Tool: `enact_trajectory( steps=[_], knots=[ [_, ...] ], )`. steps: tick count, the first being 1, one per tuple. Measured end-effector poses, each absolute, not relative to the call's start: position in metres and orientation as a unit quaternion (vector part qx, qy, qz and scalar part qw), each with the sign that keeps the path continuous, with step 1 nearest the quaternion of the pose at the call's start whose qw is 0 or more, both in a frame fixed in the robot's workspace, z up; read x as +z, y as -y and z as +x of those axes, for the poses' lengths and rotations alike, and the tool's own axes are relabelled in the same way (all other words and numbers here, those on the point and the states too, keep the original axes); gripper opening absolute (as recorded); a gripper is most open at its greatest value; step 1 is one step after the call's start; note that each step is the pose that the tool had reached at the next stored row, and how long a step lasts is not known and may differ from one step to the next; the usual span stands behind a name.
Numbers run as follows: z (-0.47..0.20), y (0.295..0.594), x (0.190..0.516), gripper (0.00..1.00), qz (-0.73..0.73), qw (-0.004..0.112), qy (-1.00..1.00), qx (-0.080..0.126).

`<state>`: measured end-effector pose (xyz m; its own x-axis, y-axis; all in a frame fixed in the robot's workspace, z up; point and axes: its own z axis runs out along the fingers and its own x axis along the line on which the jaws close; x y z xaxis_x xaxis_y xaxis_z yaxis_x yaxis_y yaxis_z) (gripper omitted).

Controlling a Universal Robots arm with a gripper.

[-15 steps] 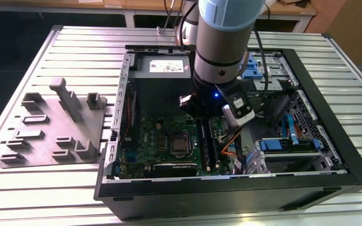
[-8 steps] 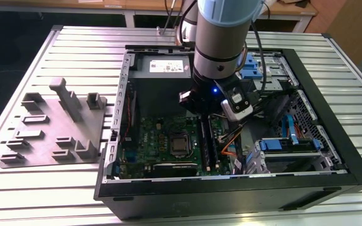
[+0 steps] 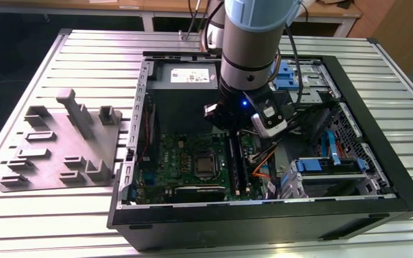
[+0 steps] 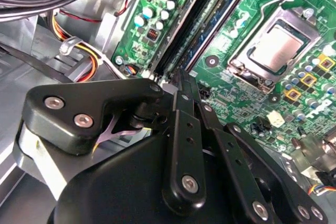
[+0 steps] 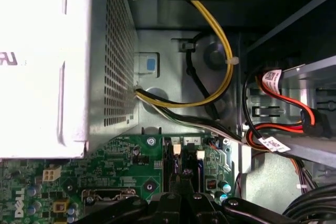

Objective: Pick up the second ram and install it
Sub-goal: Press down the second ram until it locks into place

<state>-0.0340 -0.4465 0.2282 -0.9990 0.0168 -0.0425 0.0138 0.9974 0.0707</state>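
hovering over memory slots (image 4: 178,40) | fingers (image 4: 185,85) together (nothing held) | orange cables (image 3: 262,161) beside

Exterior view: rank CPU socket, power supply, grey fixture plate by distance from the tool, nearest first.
From the tool, over the RAM slots:
1. CPU socket, on the motherboard beside it.
2. Power supply, at the case's far end.
3. Grey fixture plate, outside the case, exterior view's left.

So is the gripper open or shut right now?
Shut. In the second wrist view the gripper has its fingers pressed together with no gap, tips just over the memory slots.
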Motion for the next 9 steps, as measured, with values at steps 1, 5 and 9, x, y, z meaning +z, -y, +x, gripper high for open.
enact_trajectory(
  steps=[1,5,9],
  knots=[
    [-0.034,0.4465,0.2277,0.1,0.008,0.022,-0.999,0.035],
    [-0.034,0.4465,0.2235,0.1,0.008,0.022,-0.999,0.035],
    [-0.0339,0.4465,0.2213,0.1,0.008,0.022,-0.999,0.035]
  ],
)
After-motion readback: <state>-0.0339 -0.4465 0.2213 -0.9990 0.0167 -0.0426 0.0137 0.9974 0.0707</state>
